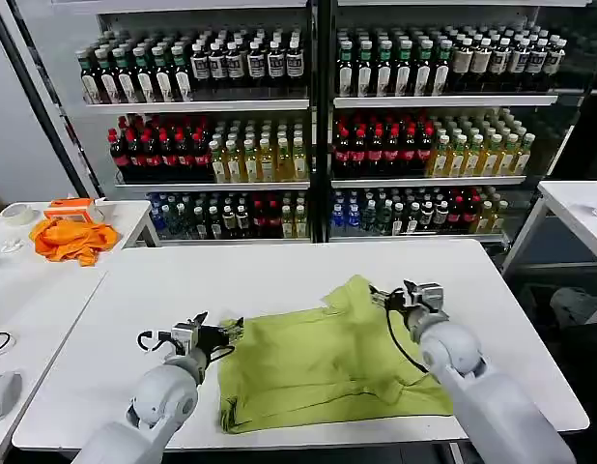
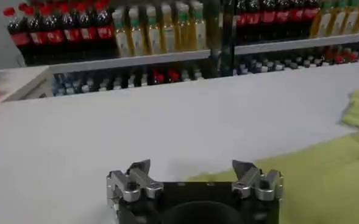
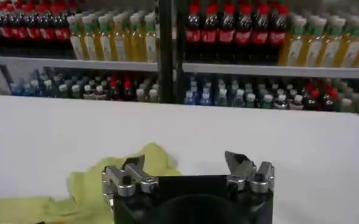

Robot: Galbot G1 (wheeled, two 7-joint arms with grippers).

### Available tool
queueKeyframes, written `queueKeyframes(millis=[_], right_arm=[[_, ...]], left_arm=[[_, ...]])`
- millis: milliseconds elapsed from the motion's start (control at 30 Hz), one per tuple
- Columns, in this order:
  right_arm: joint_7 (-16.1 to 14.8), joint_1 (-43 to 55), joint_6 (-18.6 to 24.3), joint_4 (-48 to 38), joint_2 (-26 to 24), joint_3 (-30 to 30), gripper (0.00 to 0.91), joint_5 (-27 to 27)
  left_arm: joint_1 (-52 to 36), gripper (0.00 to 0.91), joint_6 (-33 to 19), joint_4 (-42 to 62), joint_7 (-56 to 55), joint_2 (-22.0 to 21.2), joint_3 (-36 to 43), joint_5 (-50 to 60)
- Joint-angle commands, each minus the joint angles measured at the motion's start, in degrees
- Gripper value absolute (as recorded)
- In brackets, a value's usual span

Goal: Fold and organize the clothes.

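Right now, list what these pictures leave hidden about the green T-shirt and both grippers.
- T-shirt, head view: no print shows on the upward side; the underside is hidden against the table.
- Its right edge, head view: covered by the right arm.
- Left wrist view: shirt cut off by the frame edge and the open left gripper.
- Right wrist view: the open right gripper hides the shirt behind it.

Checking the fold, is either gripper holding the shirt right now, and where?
Nothing held: left gripper and right gripper are open beside the T-shirt.

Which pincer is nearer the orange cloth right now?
Left. The left pincer sits at the T-shirt's far-left corner; the right pincer is across the shirt, farther from the orange cloth.
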Motion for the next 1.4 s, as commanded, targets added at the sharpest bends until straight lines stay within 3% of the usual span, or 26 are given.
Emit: queueKeyframes(millis=[33,367,400,433,467,533,567,600,700,1100,1400], right_arm=[[-1.7,8.9,-0.1,-12.9,3.8,-7.4,0.907,1.3],[-3.1,10.6,-0.1,-17.6,6.2,-8.4,0.907,1.1],[-3.3,10.9,0.0,-18.2,6.4,-8.6,0.907,1.1],[-3.4,11.1,0.0,-18.7,6.5,-8.7,0.907,1.1],[-3.4,11.1,0.0,-18.8,6.5,-8.7,0.907,1.1],[-3.8,11.4,0.0,-19.5,6.8,-8.8,0.796,1.2],[-4.0,11.4,0.0,-19.6,6.9,-8.8,0.645,1.3],[-4.1,11.6,0.0,-20.1,7.1,-8.8,0.312,1.5],[-4.3,11.7,0.0,-20.7,7.3,-9.0,0.0,1.8],[-4.4,9.4,0.1,-14.7,6.2,-7.7,0.0,1.7],[-4.0,6.2,0.1,-6.5,2.6,-3.2,0.0,2.4]], left_arm=[[-2.2,0.907,0.5,2.5,-0.6,-0.5,1.9,-2.5],[1.4,0.907,0.5,1.0,-0.6,-0.3,0.7,-3.2],[2.0,0.615,0.5,0.6,-0.5,-0.3,0.6,-3.3],[2.4,0.504,0.4,0.3,-0.5,-0.3,0.5,-3.3],[2.7,0.181,0.4,0.3,-0.4,-0.4,0.5,-3.3],[3.2,0.06,0.4,0.5,-0.2,-0.5,0.4,-3.4],[3.3,0.05,0.4,0.8,-0.1,-0.6,0.3,-3.5],[3.3,0.05,0.4,1.3,-0.1,-0.7,0.3,-3.8],[3.3,0.03,0.4,1.8,-0.1,-0.9,0.1,-4.3],[4.3,0.02,-0.7,-0.7,1.5,-0.5,-1.3,-6.1],[3.9,0.02,-3.9,-3.8,2.6,0.0,-3.1,-9.1]])
